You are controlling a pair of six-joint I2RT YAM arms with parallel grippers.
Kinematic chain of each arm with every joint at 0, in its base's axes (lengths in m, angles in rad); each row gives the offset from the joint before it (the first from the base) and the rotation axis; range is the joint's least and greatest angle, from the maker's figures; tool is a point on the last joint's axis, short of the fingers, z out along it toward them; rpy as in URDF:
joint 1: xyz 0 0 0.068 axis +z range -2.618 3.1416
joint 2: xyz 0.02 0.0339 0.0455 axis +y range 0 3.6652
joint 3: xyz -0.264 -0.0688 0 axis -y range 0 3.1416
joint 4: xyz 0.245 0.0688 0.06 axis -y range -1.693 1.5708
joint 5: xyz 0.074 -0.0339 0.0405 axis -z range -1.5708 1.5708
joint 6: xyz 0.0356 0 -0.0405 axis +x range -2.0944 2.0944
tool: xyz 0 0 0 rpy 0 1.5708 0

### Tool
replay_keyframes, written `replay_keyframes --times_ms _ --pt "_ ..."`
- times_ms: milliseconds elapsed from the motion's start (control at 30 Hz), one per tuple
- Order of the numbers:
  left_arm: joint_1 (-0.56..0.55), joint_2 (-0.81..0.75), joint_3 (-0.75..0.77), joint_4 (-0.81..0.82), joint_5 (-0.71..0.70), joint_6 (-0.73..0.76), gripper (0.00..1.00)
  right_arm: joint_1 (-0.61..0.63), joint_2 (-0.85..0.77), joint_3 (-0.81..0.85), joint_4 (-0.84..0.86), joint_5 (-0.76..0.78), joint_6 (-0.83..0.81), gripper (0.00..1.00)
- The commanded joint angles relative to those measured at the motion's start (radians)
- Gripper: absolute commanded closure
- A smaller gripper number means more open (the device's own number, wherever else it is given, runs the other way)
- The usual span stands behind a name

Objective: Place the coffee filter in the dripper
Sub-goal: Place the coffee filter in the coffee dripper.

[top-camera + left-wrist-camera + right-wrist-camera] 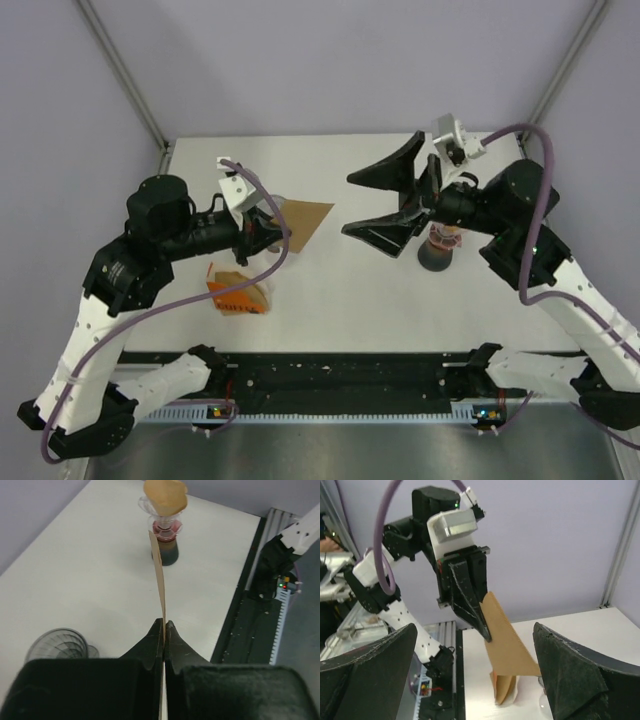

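Pinches the flat brown coffee filter by one corner in the pressed-together left hand, aloft over the surface near the empty glass dripper, facing the spread right hand, likely for help opening it.

Bare table between filter and dripper

Filter left, dripper left, filter pack front-left.

brown coffee filter, white table
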Motion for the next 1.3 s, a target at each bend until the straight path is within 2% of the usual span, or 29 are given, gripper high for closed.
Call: replay_keyframes --times_ms 0,267,333,500,633,667,767,800,833,867,933,967,1000,1033,1067,1133,1167,1267 --pt "-0.002 -0.054 -0.031 0.074 0.159 -0.169 1.00 0.007 0.117 0.015 -0.085 -0.168 -0.212 0.01" --pt "-0.002 -0.068 -0.057 0.030 0.229 -0.089 1.00 0.069 0.215 0.126 -0.130 -0.229 -0.285 0.02" --pt "-0.002 -0.063 -0.054 0.025 0.229 -0.074 1.00 0.073 0.226 0.135 -0.133 -0.272 -0.277 0.08" --pt "-0.004 -0.043 -0.034 0.021 0.240 -0.053 1.00 0.103 0.272 0.181 -0.203 -0.344 -0.300 0.34" --pt "-0.004 -0.035 -0.028 0.015 0.231 -0.030 1.00 0.106 0.299 0.207 -0.218 -0.392 -0.292 0.65" --pt "-0.006 -0.034 -0.025 0.015 0.229 -0.028 1.00 0.104 0.309 0.218 -0.235 -0.401 -0.298 0.66" --pt "-0.006 -0.028 -0.014 0.027 0.232 -0.039 1.00 0.106 0.332 0.242 -0.283 -0.409 -0.323 0.57" --pt "-0.006 -0.026 -0.014 0.031 0.234 -0.042 1.00 0.106 0.335 0.247 -0.286 -0.415 -0.326 0.57" --pt "-0.004 -0.025 -0.015 0.031 0.237 -0.040 1.00 0.107 0.338 0.248 -0.288 -0.418 -0.327 0.61" --pt "-0.004 -0.025 -0.020 0.033 0.237 -0.040 1.00 0.107 0.339 0.250 -0.288 -0.428 -0.326 0.69" --pt "-0.006 -0.026 -0.023 0.027 0.238 -0.031 1.00 0.106 0.335 0.253 -0.289 -0.436 -0.326 0.95" --pt "-0.004 -0.026 -0.023 0.024 0.240 -0.027 1.00 0.106 0.329 0.251 -0.294 -0.438 -0.326 1.00" --pt "-0.006 -0.028 -0.022 0.016 0.246 -0.019 1.00 0.107 0.321 0.248 -0.306 -0.438 -0.370 1.00" --pt "-0.006 -0.031 -0.019 0.007 0.257 -0.011 0.96 0.104 0.309 0.244 -0.323 -0.436 -0.396 1.00" --pt "-0.006 -0.035 -0.017 0.002 0.272 -0.008 0.76 0.103 0.297 0.238 -0.340 -0.433 -0.421 1.00" --pt "-0.002 -0.049 -0.014 -0.004 0.298 -0.013 0.47 0.081 0.266 0.224 -0.369 -0.438 -0.452 1.00" --pt "-0.002 -0.058 -0.012 -0.007 0.303 -0.013 0.40 0.066 0.255 0.218 -0.375 -0.442 -0.453 1.00" --pt "-0.002 -0.083 -0.009 -0.007 0.289 0.009 0.37 0.058 0.246 0.230 -0.441 -0.465 -0.490 1.00"
